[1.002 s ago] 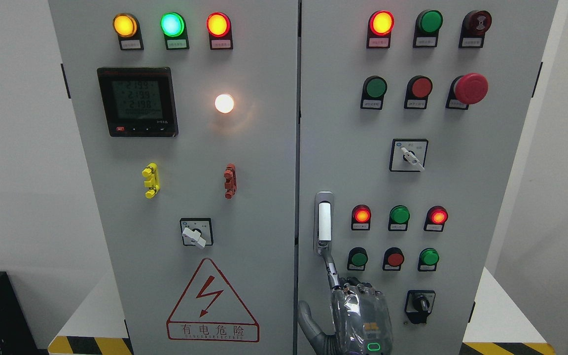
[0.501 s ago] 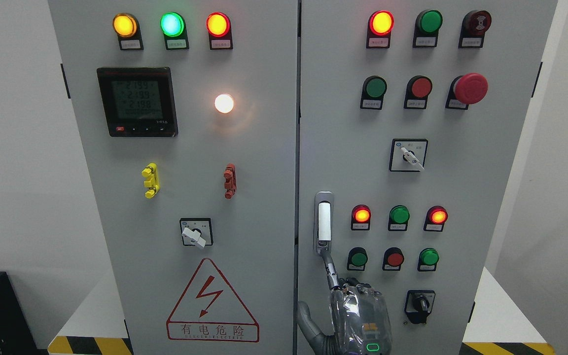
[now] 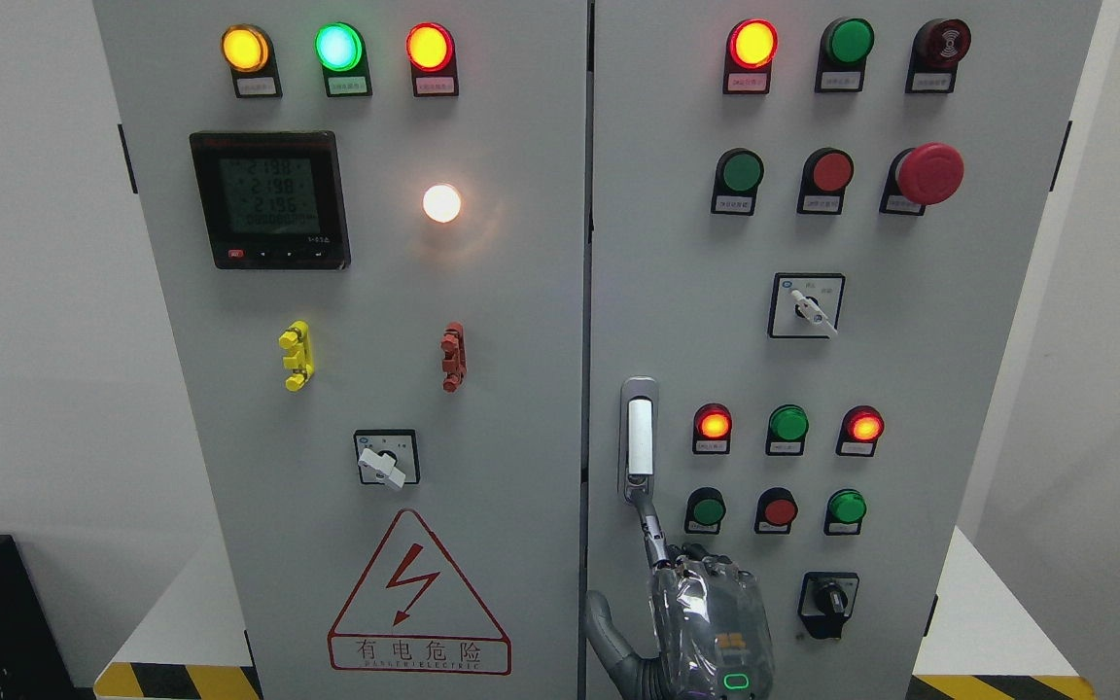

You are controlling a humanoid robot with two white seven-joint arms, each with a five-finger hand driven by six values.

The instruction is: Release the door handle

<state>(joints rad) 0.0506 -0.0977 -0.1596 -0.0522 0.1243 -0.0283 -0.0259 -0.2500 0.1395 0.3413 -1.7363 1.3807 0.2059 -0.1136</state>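
Your right hand [image 3: 706, 622] rises below the door handle [image 3: 640, 437] on the right cabinet door [image 3: 910, 389], one extended finger touching its lower end, other fingers curled, gripping nothing; release looks pending, so draw that finger straight down and clear.

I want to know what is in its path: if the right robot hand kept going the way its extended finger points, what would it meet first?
The door handle. The right robot hand points its finger up-left, tip apparently at the handle's lower end.
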